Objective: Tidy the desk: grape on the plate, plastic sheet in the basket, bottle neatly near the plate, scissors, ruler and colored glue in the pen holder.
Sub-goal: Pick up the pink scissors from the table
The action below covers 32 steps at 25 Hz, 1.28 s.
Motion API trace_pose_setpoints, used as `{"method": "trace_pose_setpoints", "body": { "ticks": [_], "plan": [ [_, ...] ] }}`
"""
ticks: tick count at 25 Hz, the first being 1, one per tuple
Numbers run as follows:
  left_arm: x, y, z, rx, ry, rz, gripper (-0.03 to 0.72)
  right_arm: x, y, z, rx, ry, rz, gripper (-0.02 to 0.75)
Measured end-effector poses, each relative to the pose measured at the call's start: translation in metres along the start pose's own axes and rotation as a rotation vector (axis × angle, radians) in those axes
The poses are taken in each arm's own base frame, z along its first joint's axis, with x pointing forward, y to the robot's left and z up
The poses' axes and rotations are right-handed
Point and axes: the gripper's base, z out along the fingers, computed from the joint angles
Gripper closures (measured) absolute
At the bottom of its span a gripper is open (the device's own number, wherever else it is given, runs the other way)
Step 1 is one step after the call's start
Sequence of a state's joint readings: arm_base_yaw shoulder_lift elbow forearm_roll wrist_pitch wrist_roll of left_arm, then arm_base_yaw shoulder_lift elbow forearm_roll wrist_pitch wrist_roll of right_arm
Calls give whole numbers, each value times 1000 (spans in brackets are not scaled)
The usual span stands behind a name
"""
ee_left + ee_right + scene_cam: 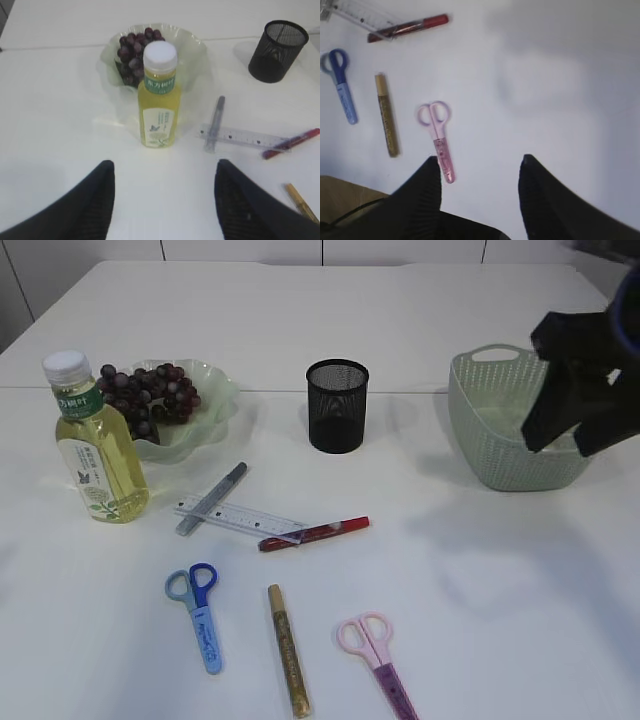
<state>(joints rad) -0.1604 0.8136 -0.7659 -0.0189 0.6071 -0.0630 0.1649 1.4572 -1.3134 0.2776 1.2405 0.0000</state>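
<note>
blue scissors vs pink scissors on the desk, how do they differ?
Colour: the blue-handled scissors in a light blue sheath against the pale pink-handled scissors in a pink sheath. Place: the blue pair lies left of the gold glitter glue pen, the pink pair right of it. Pose: the tip of each slants toward the right, the pink pair's more. Shared: both lie flat, closed and sheathed, handles toward the far side.
</note>
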Motion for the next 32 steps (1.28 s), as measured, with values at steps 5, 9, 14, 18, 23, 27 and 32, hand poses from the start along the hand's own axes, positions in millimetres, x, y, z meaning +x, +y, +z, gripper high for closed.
{"method": "trace_pose_setpoints", "body": {
  "ticks": [5, 9, 14, 18, 23, 27, 32],
  "plan": [
    [2, 2, -15, -43, 181, -78, 241, 8, 34, 8, -20, 35, -60, 333],
    [22, 6, -20, -109, 419, -125, 242, 14, 47, 12, 17, 47, -48, 333],
    [32, 7, -25, -139, 541, -146, 247, 19, 60, 15, 38, 56, -29, 333],
    [32, 7, -25, -138, 548, -147, 251, 18, 67, 30, 58, 95, -8, 333],
    [32, 6, -25, -130, 550, -154, 265, 24, 78, 48, 118, 135, -22, 333],
    [32, 6, -25, -130, 550, -155, 273, 39, 79, 65, 154, 198, -32, 333],
    [32, 6, -25, -129, 551, -156, 283, 49, 74, 86, 169, 256, -119, 333]
  ]
}}
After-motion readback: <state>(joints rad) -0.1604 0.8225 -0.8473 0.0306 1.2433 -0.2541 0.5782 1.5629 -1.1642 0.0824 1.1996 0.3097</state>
